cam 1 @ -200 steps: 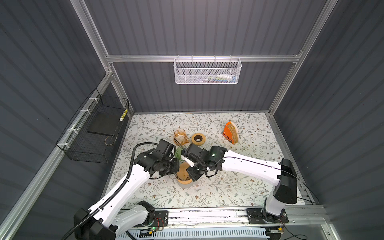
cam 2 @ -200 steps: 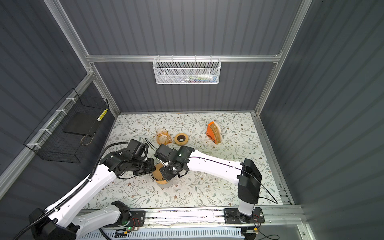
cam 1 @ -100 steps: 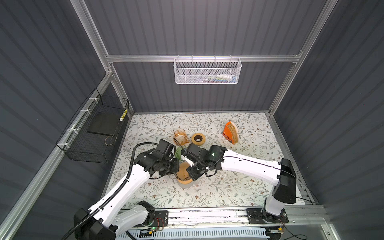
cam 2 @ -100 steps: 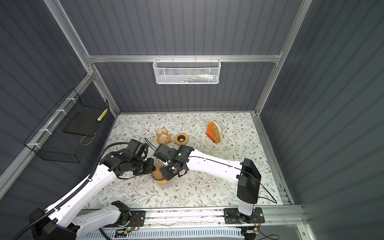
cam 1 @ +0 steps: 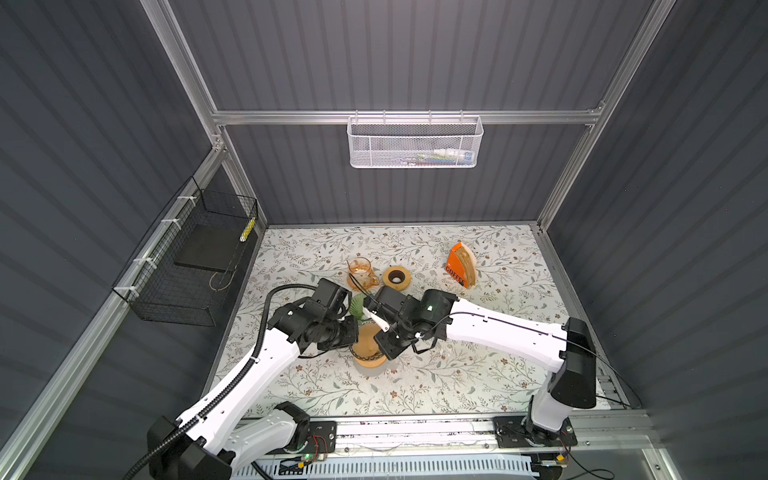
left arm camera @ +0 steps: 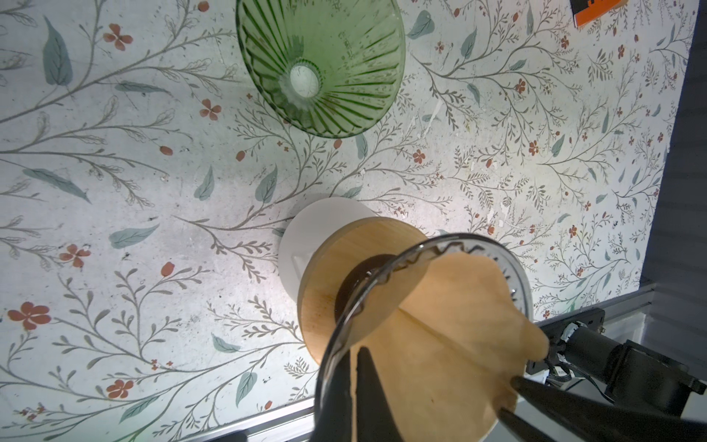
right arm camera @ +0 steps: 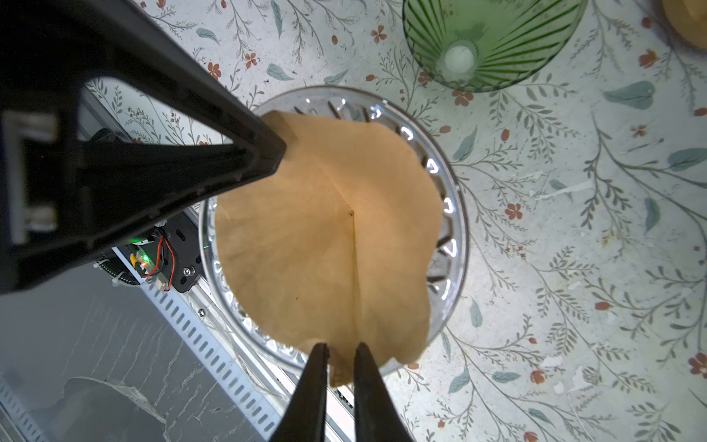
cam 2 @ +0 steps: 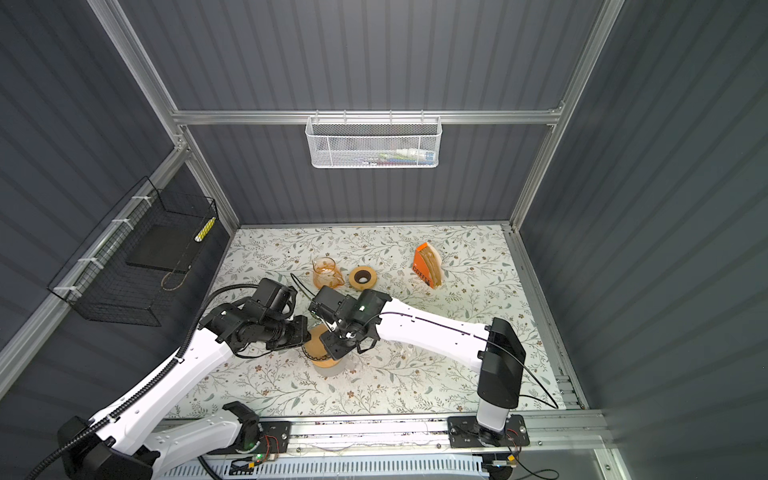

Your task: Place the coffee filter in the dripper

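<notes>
A brown paper coffee filter (right arm camera: 325, 229) lies spread open inside the clear glass dripper (right arm camera: 455, 214), which stands on a wooden ring over a white cup (left arm camera: 317, 229). In both top views the two grippers meet over the filter (cam 1: 365, 343) at the front middle of the table. My left gripper (left arm camera: 354, 354) is shut on the dripper's rim, one finger outside the glass and one inside on the paper. My right gripper (right arm camera: 341, 348) is at the opposite rim, its jaws slightly open with the filter's edge between them.
A green ribbed glass cone (cam 1: 357, 307) stands just behind the dripper. Farther back are an amber glass jug (cam 1: 360, 270), a tape roll (cam 1: 397, 277) and an orange filter box (cam 1: 461, 266). A black wire basket (cam 1: 195, 257) hangs on the left wall.
The right gripper's jaws have eased apart a little around the filter's edge. Both arms and the dripper have hardly moved.
</notes>
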Available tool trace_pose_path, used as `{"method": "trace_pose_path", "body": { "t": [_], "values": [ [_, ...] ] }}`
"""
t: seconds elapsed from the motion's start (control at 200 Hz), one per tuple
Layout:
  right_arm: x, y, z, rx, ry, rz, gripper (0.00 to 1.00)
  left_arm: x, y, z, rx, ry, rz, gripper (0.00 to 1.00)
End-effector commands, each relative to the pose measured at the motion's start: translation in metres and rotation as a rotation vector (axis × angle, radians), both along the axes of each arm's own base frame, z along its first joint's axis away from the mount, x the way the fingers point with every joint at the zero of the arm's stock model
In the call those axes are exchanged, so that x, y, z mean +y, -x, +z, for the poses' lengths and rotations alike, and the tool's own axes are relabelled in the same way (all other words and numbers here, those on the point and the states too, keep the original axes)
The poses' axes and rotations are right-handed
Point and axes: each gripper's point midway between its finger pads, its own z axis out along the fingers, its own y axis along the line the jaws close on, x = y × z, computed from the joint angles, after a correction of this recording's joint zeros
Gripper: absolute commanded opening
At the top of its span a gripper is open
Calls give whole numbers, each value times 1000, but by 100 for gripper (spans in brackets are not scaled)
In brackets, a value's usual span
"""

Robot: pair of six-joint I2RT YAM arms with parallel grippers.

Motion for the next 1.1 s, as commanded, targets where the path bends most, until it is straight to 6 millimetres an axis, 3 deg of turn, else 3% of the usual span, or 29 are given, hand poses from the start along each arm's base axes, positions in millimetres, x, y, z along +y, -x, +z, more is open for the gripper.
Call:
{"method": "trace_pose_path", "body": {
  "t": [0.0,0.4,0.65,0.815,1.096],
  "values": [
    [-1,0,21,-24,-37,-6,19,-2,-4,20,-52,23,1,8],
    [2,-1,29,-32,-79,-18,19,-2,-6,30,-83,43,19,8],
    [2,-12,44,-38,-139,-42,19,8,-19,50,-169,19,82,8],
    [-6,-40,59,-58,-198,-102,18,17,-36,70,-249,-41,116,10],
    [-29,-113,79,-125,-271,-183,20,1,-88,103,-358,-41,108,11]
  ]
}}
